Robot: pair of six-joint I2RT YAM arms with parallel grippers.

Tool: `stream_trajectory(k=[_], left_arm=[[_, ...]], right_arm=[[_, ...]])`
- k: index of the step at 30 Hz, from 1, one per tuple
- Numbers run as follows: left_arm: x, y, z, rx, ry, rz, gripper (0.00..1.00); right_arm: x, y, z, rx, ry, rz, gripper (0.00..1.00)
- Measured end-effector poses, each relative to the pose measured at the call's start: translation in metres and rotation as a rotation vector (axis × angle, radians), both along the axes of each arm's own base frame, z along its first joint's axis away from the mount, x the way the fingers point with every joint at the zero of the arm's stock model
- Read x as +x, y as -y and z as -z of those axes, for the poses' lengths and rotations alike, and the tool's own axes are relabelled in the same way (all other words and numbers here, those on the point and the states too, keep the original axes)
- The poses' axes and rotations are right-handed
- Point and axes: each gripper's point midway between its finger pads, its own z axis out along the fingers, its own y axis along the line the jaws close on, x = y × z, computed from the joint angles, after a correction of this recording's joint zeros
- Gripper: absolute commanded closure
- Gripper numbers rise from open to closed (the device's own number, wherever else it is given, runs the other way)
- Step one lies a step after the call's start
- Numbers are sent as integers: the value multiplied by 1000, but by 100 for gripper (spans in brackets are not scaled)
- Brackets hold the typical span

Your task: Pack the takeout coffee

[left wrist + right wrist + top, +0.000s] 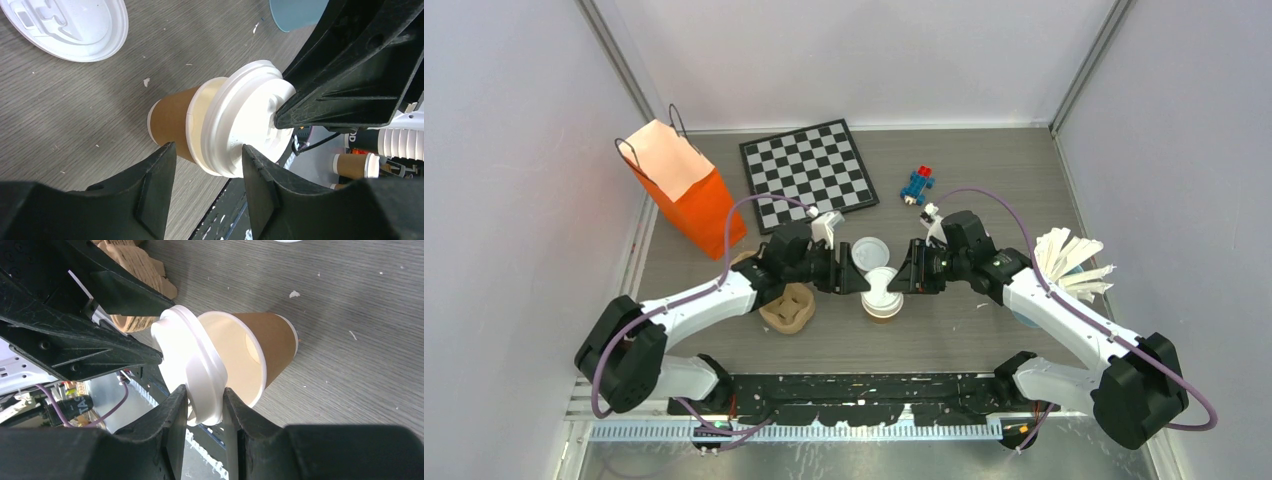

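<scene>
One brown kraft-paper cup (883, 303) stands upright mid-table between both grippers. My right gripper (205, 395) is shut on the rim of its white lid (190, 360). It holds the lid tilted over the cup's (272, 340) open mouth, not seated. My left gripper (207, 150) is open. Its fingertips (167, 152) are at the left side of the cup (170, 120) and lid (250, 120). In the top view the left gripper (849, 275) and right gripper (902, 280) face each other across the cup.
A loose white lid (867, 250) lies just behind the cup. The tan pulp tray (787, 308) sits under the left arm. An orange paper bag (686, 190) stands at back left, with a chessboard (809, 172) and a blue toy (917, 185) behind. A fan of white sticks (1069, 262) is on the right. A blue tumbler (295, 12) is also there.
</scene>
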Motion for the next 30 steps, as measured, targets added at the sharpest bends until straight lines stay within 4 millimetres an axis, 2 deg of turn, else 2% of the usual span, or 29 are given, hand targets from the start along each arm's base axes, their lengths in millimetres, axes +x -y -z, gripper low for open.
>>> stream_trajectory(k=[9,23,30], left_arm=[[1,-1,-8,-11,21,-9,51],[0,-1,6,14,-11,-5,56],[-1,-1,6,13,-16,1,60]], right_arm=[[0,-3,3,24,-11,4,65],[1,-3,16,-2,-47,9,62],[2,-1,18,-13,-50,17,59]])
